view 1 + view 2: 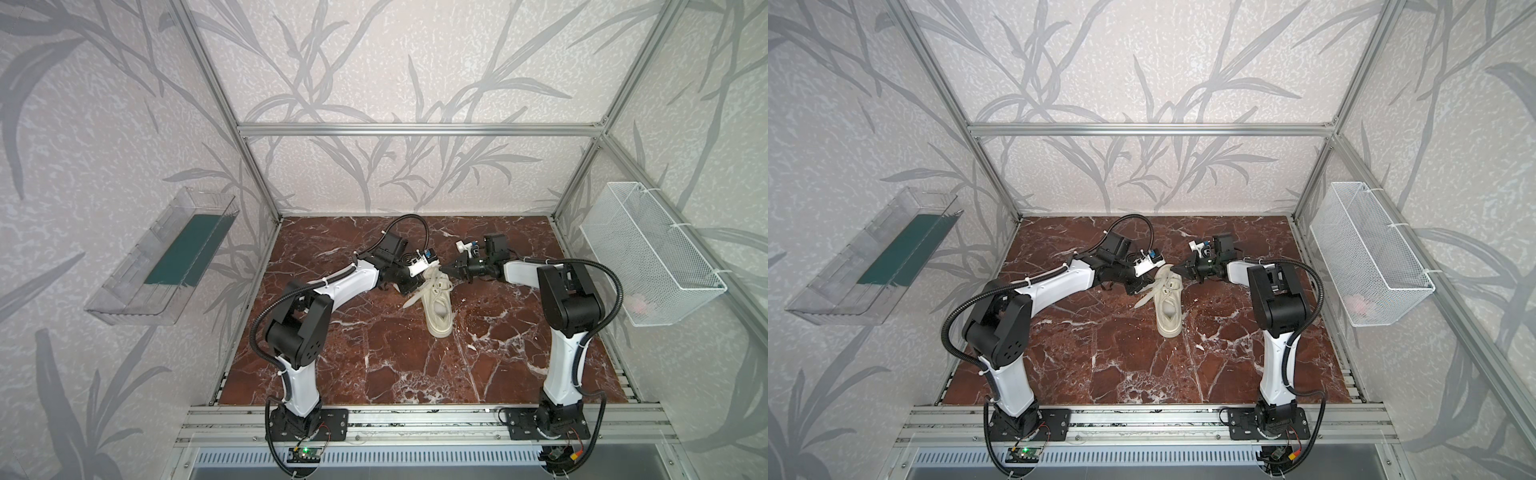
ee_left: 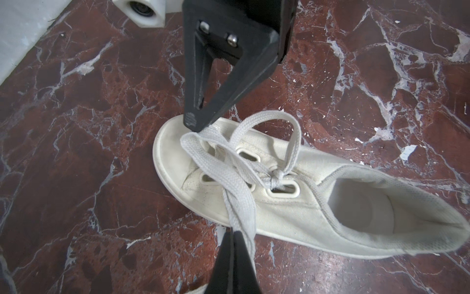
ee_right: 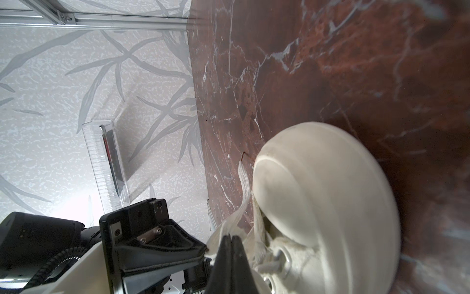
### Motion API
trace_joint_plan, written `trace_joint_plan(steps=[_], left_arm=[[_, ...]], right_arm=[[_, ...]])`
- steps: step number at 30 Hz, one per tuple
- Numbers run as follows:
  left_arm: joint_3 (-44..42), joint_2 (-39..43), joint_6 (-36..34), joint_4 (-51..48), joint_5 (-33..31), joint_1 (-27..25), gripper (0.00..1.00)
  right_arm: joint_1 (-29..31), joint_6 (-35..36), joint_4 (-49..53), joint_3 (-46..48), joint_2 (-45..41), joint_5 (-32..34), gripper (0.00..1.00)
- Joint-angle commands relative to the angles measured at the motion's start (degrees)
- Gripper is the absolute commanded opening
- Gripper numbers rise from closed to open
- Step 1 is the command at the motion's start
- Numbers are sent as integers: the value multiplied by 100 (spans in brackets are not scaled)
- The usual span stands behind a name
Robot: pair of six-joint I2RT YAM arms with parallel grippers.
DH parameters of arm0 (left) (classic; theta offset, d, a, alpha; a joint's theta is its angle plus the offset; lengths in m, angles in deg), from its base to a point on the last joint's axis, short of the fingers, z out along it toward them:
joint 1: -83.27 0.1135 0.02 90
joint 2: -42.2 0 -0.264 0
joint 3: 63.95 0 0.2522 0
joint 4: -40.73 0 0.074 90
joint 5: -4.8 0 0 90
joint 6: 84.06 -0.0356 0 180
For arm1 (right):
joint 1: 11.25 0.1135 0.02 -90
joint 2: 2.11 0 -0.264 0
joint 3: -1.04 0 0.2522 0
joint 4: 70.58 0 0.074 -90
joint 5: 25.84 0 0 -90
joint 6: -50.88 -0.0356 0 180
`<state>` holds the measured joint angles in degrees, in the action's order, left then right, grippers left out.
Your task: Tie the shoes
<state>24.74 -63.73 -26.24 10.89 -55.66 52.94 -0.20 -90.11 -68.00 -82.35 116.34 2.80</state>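
Sneaker: the cream low-top sneaker [image 1: 438,309] sits sole-down near the middle of the red marble surface [image 1: 374,353], with its toe to 12 o'clock and its heel to 6.
Laces: the flat cream laces [image 2: 239,193] meet in a small tight knot [image 2: 276,178] over the eyelets. One loop [image 2: 292,137] stands above it.
Left end effector [image 2: 232,238]: at the sneaker's 10 o'clock, jaws pressed together on a lace strand running out from the knot.
Right end effector [image 3: 230,241]: at the toe's 1 o'clock, jaws narrow, pinching a fold of lace beside the toe cap.
Risk, loop: pulling the two held strands apart unevenly could probably draw the standing loop back through the knot and leave no bow.
Risk, slip: flat woven lace is likely slick, so a thin pinch may let it slide out under tension.
Risk, shoe: nothing pins the sneaker down, so a hard tug could drag or tip it.
Risk, arms: the fingertips work close together over the toe and could collide.
Clear plastic bin [image 1: 166,257]: on the wall at 9 o'clock, holding a dark green flat panel [image 1: 183,253].
White wire basket [image 1: 652,253]: on the wall at 3 o'clock, with a pinkish thing [image 1: 640,305] in it, too blurred to name.
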Motion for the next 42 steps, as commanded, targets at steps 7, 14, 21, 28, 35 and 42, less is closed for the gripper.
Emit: trace_joint_plan(steps=[7,14,21,28,35,42], left_arm=[[44,173,-551,-153,302,-69,0],[190,114,-699,-235,367,-168,0],[511,-101,-772,-608,342,-212,0],[706,-218,-726,-924,265,-236,0],[713,-215,-887,-980,154,-246,0],[989,-377,-912,-1196,280,-247,0]], right_arm=[[-33,648,911,-348,64,49,0],[-33,1258,1909,-619,122,353,0],[-6,1407,2088,-601,-86,388,10],[-24,1303,1929,-412,-526,388,30],[-83,1218,1877,-232,-855,449,44],[-254,1161,1727,128,-1141,450,48]])
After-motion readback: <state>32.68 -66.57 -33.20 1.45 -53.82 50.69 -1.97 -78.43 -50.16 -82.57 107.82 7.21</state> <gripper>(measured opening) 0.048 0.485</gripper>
